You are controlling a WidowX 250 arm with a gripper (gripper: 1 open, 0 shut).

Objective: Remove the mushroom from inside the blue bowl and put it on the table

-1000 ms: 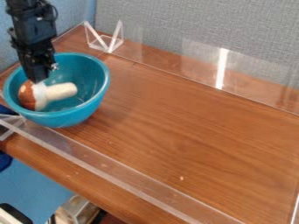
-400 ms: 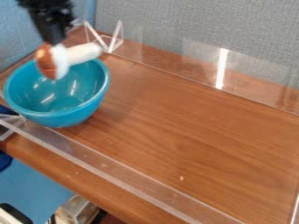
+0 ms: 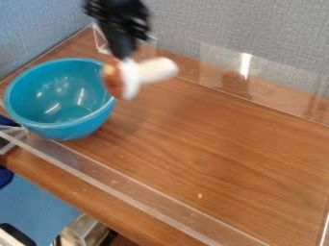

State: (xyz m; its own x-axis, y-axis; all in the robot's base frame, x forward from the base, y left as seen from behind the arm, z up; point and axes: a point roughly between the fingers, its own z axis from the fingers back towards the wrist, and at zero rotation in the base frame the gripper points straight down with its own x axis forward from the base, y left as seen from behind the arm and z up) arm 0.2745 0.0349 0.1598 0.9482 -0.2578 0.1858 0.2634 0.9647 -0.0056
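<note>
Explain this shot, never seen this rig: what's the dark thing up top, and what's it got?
There is one view: a camera looking down at an angle across a wood-grain table edged by a low clear acrylic wall. The dark, blurred shape at the top is a robot arm ending in a gripper, whose two fingers pinch things. They are shut on a small toy mushroom with an orange-brown cap and white stem. It is held in the air just right of the blue bowl in the picture. The bowl stands on the table and holds nothing.
</note>
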